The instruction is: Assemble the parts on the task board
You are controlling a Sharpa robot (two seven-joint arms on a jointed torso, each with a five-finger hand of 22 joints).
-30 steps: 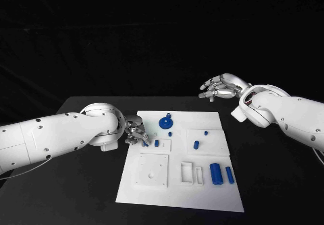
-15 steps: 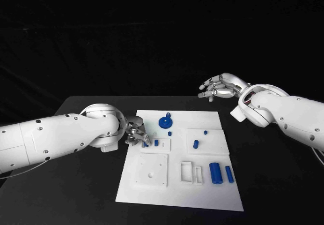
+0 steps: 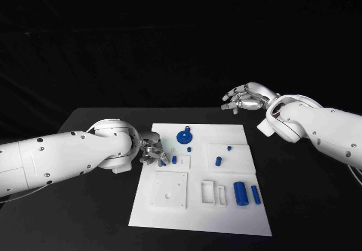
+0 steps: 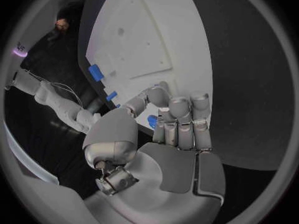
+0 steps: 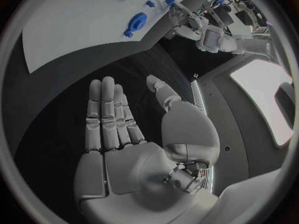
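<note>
Left hand: the left hand (image 3: 153,151) is set at the left edge of the task board (image 3: 196,219), fingers curled in; in the left wrist view a small blue part (image 4: 152,120) is seen pinched between thumb and fingers (image 4: 181,119)
Right hand: the right hand (image 3: 245,98) is held above the far right of the tabletop (image 3: 90,209), well apart from the board, fingers half-curled and close together, nothing held
Held part: judged light, stiff and smooth, likely moulded plastic; easily slipped or twisted in the pinch, so a hold across its short sides is judged best
Other parts: a blue disc with a stem (image 3: 184,137) lies at the far middle of the board; two blue cylinders (image 3: 241,193) lie side by side near the right; small blue pegs (image 3: 219,161) stand in the raised white blocks at mid board
Handling: the cylinders are judged apt to roll if nudged; the disc is best taken by its rim
Surface: the board is flat, white and hard, with raised blocks and a recessed square plate (image 3: 171,190); the tabletop is black and matt
Room: a dark backdrop is seen behind; free space is left on both sides of the board
</note>
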